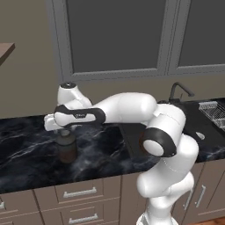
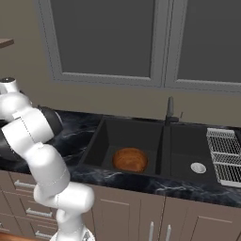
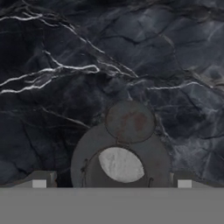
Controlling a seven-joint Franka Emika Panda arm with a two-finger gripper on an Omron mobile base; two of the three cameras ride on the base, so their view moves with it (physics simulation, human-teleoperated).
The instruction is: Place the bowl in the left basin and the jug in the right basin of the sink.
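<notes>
The dark brown jug [image 1: 67, 147] stands upright on the black marble counter, left of the sink [image 2: 101, 136]. My gripper [image 1: 61, 131] hangs just above it, pointing down. In the hand view the jug's round top [image 3: 120, 164] lies between my two fingertips [image 3: 39, 181], which stand wide apart on either side without touching it; the gripper [image 3: 111, 183] is open. The reddish-brown bowl [image 2: 129, 159] rests on the floor of the wider left basin [image 2: 101, 146]. The narrower right basin [image 2: 183, 141] holds just its silver drain [image 2: 198, 167].
A dark faucet [image 2: 169, 110] rises behind the sink's divider. A wire dish rack [image 2: 225, 155] sits over the right side of the sink. Windows and wall stand behind the counter; drawers [image 1: 79, 192] run below its front edge.
</notes>
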